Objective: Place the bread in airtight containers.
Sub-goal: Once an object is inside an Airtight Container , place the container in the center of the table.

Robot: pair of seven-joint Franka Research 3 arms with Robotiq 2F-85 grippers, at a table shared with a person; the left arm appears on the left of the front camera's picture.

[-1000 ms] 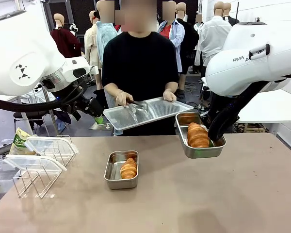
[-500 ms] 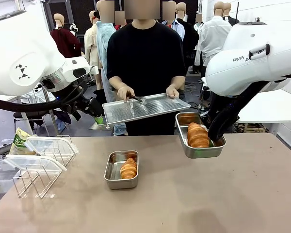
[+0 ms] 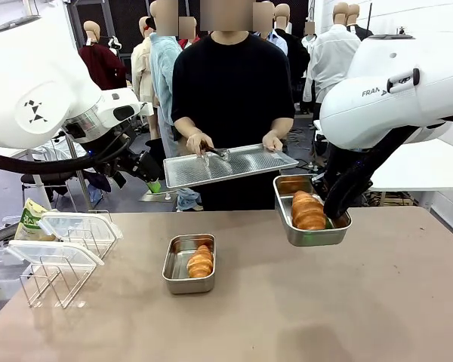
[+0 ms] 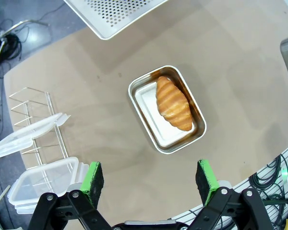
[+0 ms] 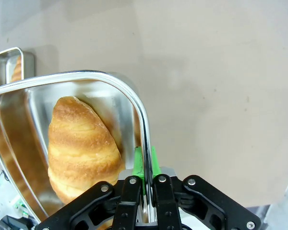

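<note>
One bread lies in an airtight container, a steel tin without a lid, at the table's middle. My right gripper is shut on the rim of a second tin, holding it above the table's far right with bread inside. In the right wrist view the gripper pinches the tin wall beside the bread. My left gripper hangs open, high at the left. In its wrist view the left gripper is above the table tin and its bread.
A person at the far side holds a perforated metal tray and tongs over the table's far edge. A wire rack with clear lids stands at the left, and a snack bag lies behind it.
The person has straightened up and raised the perforated tray, bringing it more level. Neither arm has moved, and the held tin stays in place.
</note>
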